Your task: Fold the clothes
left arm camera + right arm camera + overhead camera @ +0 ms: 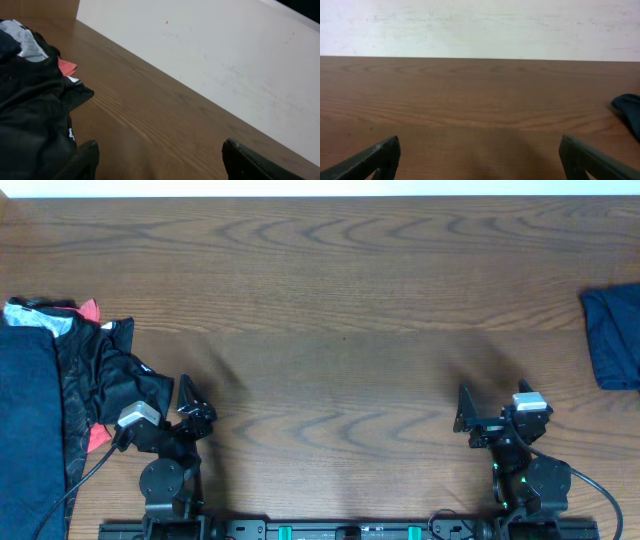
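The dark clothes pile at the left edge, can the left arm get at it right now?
Probably yes: the left gripper is open and empty right beside the clothes pile, with nothing between them.

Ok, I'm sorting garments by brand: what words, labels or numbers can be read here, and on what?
No text is legible.
black garment, left pile: a small white mark, too blurred to read.
navy garment, right edge: no print visible.
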